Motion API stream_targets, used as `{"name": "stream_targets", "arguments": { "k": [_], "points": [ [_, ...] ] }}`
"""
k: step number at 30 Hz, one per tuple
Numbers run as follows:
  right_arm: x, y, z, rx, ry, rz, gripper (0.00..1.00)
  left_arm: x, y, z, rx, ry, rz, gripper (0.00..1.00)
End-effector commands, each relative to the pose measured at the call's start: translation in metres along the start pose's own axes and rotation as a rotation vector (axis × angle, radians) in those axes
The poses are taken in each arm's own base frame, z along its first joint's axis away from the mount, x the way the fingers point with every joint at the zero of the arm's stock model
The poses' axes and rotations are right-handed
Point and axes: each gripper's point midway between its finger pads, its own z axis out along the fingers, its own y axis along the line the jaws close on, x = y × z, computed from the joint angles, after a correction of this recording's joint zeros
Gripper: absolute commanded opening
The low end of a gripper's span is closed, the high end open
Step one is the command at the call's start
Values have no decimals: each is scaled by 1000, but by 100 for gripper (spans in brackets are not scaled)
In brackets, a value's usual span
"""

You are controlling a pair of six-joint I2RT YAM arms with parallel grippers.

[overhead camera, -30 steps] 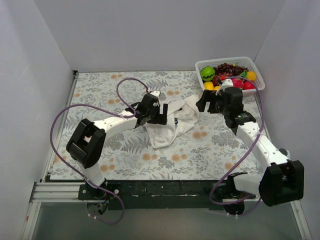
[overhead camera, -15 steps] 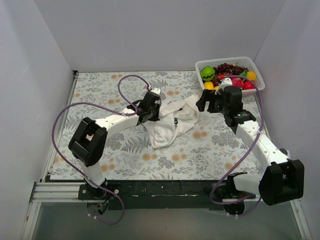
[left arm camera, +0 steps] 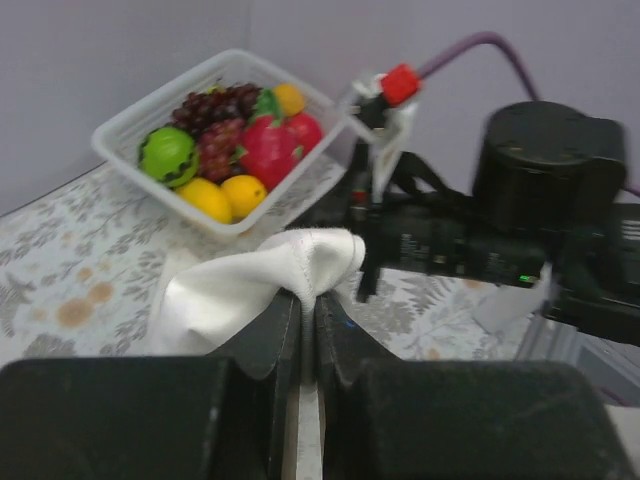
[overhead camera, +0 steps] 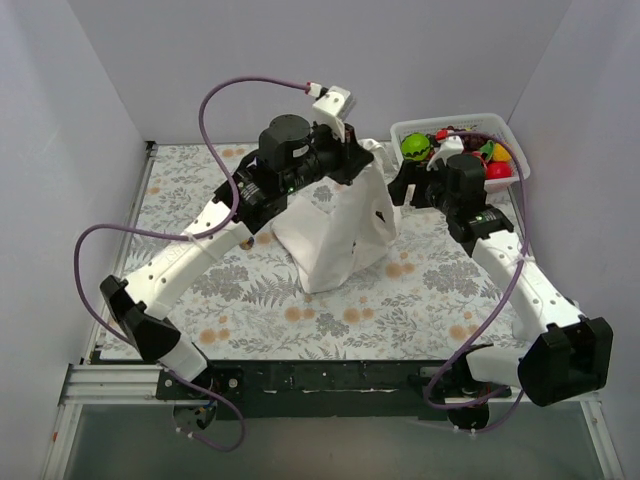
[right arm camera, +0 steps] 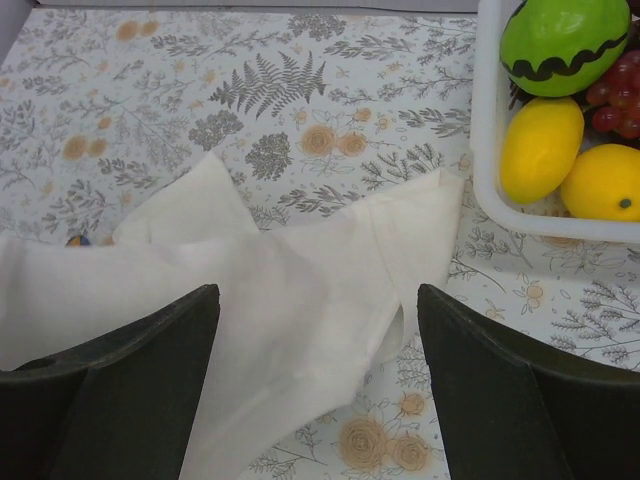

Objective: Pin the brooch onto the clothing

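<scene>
Clothing (overhead camera: 340, 235) hangs over the mat (overhead camera: 190, 180) from our left gripper (left arm camera: 308, 305), jaws pinching a fold; our right gripper (right arm camera: 315, 300) hovers spread. Brooch likely in view by the cloth's edge. We judge: unfolding step; next, lay it flat, pick up brooch.

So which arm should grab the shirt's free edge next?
Probably right: the right gripper is open and empty above the shirt; the left gripper is shut on it, holding it up.
</scene>
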Motion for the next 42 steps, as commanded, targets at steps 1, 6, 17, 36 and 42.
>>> {"name": "stream_targets", "arguments": {
  "k": [1,6,17,36,42],
  "points": [
    [-51,9,-26,6,-138,-39,87,-30,-80,-30,253,-34,93,0],
    [-73,17,-45,-15,-195,-65,87,-87,-119,-77,378,-167,94,0],
    [-5,13,-13,-58,41,-65,87,-24,26,-77,-356,-146,54,0],
    [122,-6,42,-36,465,24,79,85,157,-117,-672,14,-168,0],
    [174,-1,37,-55,616,111,76,95,171,-115,-684,22,-173,0]
  ]
}}
